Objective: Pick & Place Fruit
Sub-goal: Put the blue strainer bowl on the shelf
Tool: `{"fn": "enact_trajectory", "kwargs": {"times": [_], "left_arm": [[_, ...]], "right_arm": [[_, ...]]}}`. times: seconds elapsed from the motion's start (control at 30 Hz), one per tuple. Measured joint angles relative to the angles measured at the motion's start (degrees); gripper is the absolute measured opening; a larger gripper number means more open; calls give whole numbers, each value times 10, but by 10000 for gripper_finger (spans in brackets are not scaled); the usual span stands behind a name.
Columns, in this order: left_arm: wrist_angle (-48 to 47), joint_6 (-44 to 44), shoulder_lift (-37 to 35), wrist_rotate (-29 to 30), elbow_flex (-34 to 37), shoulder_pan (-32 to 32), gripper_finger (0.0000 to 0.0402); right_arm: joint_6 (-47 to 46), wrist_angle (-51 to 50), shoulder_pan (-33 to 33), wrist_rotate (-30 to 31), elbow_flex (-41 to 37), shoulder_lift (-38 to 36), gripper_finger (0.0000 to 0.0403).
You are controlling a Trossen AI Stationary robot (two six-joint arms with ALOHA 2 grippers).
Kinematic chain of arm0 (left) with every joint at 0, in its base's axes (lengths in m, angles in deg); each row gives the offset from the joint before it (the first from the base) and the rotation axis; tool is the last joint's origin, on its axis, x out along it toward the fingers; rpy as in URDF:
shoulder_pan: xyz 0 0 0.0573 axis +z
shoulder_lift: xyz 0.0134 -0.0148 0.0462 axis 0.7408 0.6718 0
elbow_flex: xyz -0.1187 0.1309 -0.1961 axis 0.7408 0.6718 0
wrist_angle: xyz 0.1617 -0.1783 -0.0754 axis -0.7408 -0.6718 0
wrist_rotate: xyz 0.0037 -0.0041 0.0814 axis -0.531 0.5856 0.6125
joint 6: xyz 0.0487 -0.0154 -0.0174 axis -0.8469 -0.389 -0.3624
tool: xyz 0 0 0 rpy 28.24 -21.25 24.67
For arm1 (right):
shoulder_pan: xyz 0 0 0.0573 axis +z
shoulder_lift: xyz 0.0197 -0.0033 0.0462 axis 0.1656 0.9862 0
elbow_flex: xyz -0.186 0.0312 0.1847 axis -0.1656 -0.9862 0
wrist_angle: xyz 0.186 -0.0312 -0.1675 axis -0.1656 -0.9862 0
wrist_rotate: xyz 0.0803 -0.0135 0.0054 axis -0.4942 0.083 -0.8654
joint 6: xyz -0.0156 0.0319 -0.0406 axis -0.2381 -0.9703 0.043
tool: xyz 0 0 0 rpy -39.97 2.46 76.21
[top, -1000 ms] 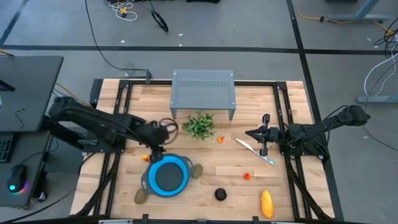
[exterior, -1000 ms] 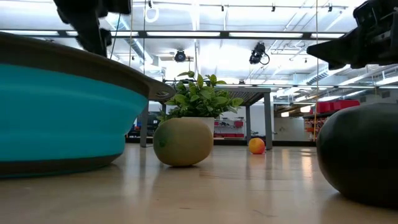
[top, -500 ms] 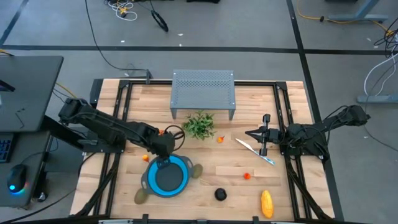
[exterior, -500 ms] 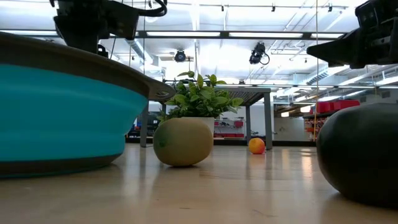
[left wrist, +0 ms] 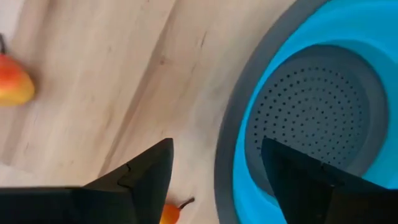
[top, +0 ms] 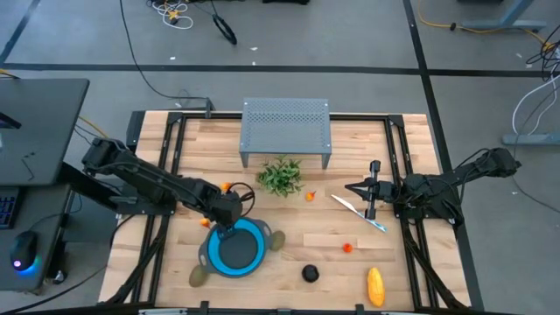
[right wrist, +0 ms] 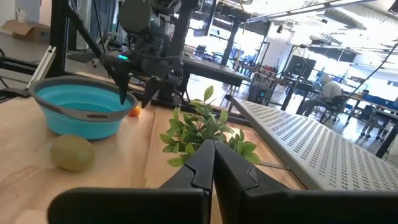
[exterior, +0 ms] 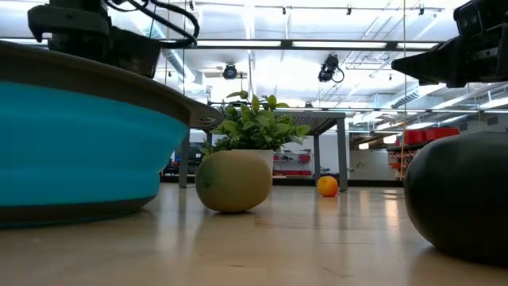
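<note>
My left gripper (top: 229, 226) points down, open, over the far left rim of the blue colander bowl (top: 234, 250). In the left wrist view one finger (left wrist: 149, 171) stands outside the rim (left wrist: 230, 143) and the other (left wrist: 295, 171) over the perforated inside; the rim is between them. A small orange fruit (left wrist: 171, 213) lies on the table under the outer finger, another (left wrist: 12, 84) farther off. An olive-green oval (top: 276, 240) rests against the bowl's right side, a second one (top: 199, 276) at its near left. My right gripper (right wrist: 208, 155) waits shut at the right.
A black ball (top: 310, 273), a yellow oblong (top: 375, 285) and a tiny red fruit (top: 347, 248) lie near the front right. A leafy plant (top: 280, 177), an orange-red fruit (top: 310, 196), a white knife (top: 359, 213) and a grey perforated shelf (top: 286, 131) stand farther back.
My left gripper has come down and toward the table's near edge, from beside the plant to just over the blue bowl's far left rim, rolling its wrist as it sank. An orange fruit at the far left of the bowl has come into view behind it.
</note>
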Motion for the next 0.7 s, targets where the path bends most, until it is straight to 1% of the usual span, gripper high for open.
{"fn": "enact_trajectory", "kwargs": {"times": [0.13,0.27,0.4,0.7], "left_arm": [[0,16,0,0,16,0,237],[9,31,0,4,33,0,206],[19,44,0,0,41,0,160],[40,45,-1,-38,40,1,48]], "right_arm": [[0,0,0,0,0,0,17],[2,0,0,0,0,0,17],[2,0,0,0,0,0,17],[11,1,0,0,0,0,17]]}}
